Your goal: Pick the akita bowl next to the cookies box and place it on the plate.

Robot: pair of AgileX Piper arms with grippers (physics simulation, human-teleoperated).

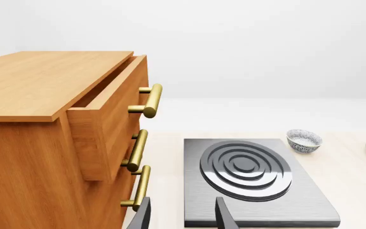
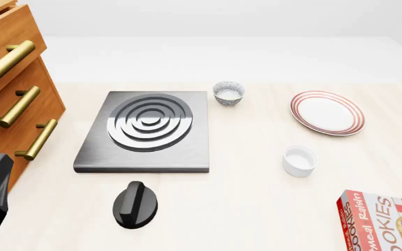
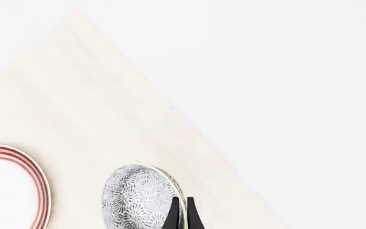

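In the right wrist view the akita bowl (image 3: 135,200) shows its grey-and-white patterned outside, and my right gripper (image 3: 181,215) is shut on its rim with one dark finger on each side. The plate (image 3: 40,186), white with red rings, lies on the table beyond the bowl. The front view shows the plate (image 2: 326,112) at the right rear and the cookies box (image 2: 386,222) at the front right corner, but neither the right gripper nor the held bowl. My left gripper (image 1: 183,219) hangs open near the wooden drawers, holding nothing.
A second patterned bowl (image 2: 228,93) stands by the right rear corner of the stove plate (image 2: 148,130). A plain white cup (image 2: 299,160) sits between the plate and the cookies box. A black knob (image 2: 135,205) lies in front of the stove. The drawer cabinet (image 2: 6,89) stands at the left, its top drawer partly out.
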